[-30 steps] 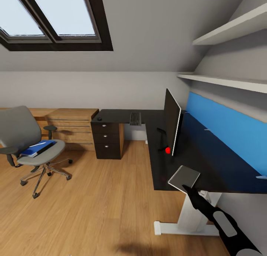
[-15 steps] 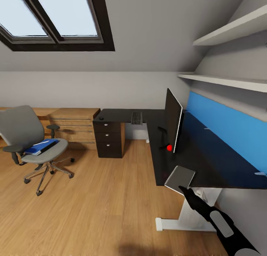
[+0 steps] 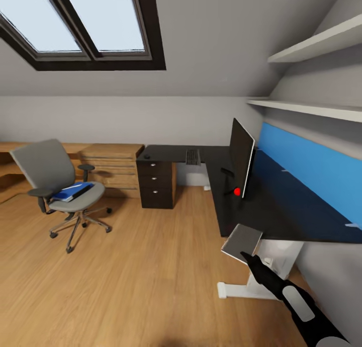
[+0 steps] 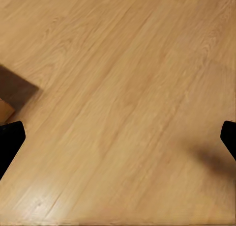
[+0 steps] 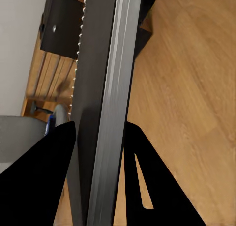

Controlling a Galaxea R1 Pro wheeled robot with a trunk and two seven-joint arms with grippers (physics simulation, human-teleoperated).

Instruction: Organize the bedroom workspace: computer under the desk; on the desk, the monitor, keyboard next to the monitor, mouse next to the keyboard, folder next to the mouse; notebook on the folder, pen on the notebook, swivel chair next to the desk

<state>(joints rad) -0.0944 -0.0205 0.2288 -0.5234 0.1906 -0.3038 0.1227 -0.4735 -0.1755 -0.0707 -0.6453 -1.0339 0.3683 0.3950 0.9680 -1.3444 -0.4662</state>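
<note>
My right gripper [image 3: 247,257] is shut on the edge of a flat grey notebook [image 3: 242,243], held just off the near end of the black desk [image 3: 281,213]; its plain edge [image 5: 81,64] runs between the fingers [image 5: 46,177]. The thin black monitor [image 3: 242,157] stands on the desk, the keyboard [image 3: 192,157] lies on the far wing, and the small dark mouse [image 3: 146,156] sits above the drawers. The blue folder [image 3: 73,191] lies on the grey swivel chair [image 3: 60,181], out on the floor to the left. My left gripper [image 4: 118,142] is open over bare floor. The pen lies on the folder; the computer is not discernible.
A light wooden drawer unit [image 3: 113,168] stands against the back wall beside the desk's black drawers [image 3: 157,183]. The white pedestal leg [image 3: 261,276] is near my right arm. Two shelves [image 3: 311,108] hang above the blue back panel. Wooden floor [image 3: 141,266] stretches between chair and desk.
The whole view has shifted: desk and chair sit further right and a little farther off, so the camera moved. The notebook stays in my right gripper.
</note>
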